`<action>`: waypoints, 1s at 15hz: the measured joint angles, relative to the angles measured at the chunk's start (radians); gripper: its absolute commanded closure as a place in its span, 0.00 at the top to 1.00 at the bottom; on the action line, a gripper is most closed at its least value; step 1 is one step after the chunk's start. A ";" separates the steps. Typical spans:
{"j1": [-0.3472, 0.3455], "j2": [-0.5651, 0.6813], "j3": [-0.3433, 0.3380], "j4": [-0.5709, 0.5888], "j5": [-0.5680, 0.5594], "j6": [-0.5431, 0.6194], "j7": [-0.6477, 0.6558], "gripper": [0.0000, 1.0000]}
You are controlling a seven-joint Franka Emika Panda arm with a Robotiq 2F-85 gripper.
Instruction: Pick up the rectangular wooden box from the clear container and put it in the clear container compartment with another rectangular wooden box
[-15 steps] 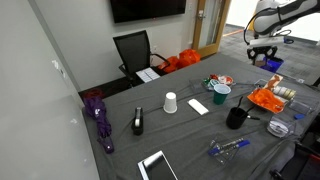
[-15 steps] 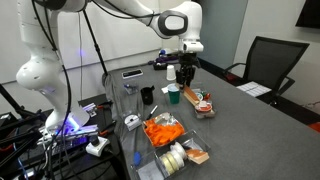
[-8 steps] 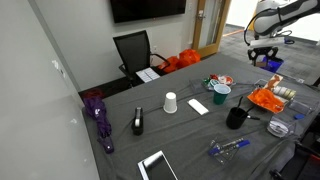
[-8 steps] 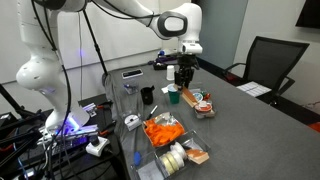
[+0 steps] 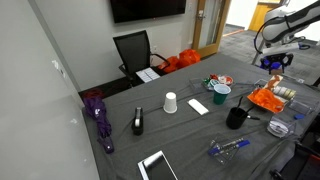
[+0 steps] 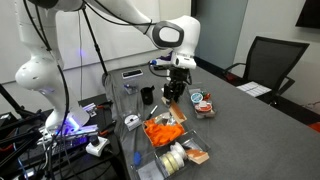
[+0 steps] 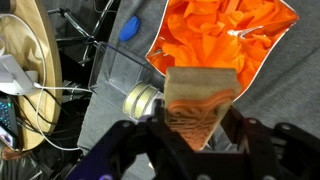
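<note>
My gripper (image 7: 200, 140) is shut on a rectangular wooden box (image 7: 200, 100) with a reddish grain pattern, which stands upright between the jaws. It hangs above the clear container (image 7: 118, 72), over the edge of an orange crinkled bag (image 7: 215, 40) and beside a roll of tape (image 7: 140, 100). In both exterior views the gripper (image 6: 175, 92) (image 5: 275, 62) is above the table, over the container (image 6: 150, 158) (image 5: 284, 108). A brownish block (image 6: 197, 155), possibly the second wooden box, lies in the container's end compartment; I cannot tell for sure.
On the grey table are a white cup (image 5: 170, 102), a black mug (image 5: 236, 117), a teal cup (image 5: 221, 93), a white phone (image 5: 198, 107), a purple umbrella (image 5: 98, 115) and a tablet (image 5: 157, 165). A black chair (image 5: 135, 52) stands behind. Cables and a round wooden tabletop (image 7: 30, 80) lie below the table edge.
My gripper has moved with the wooden box away from the cups, along the table, to above the orange bag in the clear container.
</note>
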 measured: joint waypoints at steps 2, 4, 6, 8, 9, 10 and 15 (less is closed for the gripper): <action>-0.021 -0.001 0.000 -0.014 0.020 0.015 -0.031 0.32; -0.042 0.001 0.000 -0.027 0.076 0.061 -0.071 0.32; -0.065 0.009 0.003 -0.030 0.166 0.122 -0.122 0.32; -0.082 0.024 0.007 -0.029 0.251 0.180 -0.165 0.32; -0.088 0.035 0.009 -0.026 0.285 0.203 -0.182 0.32; -0.092 0.049 0.011 -0.023 0.314 0.224 -0.195 0.32; -0.100 0.126 0.010 0.016 0.352 0.246 -0.208 0.32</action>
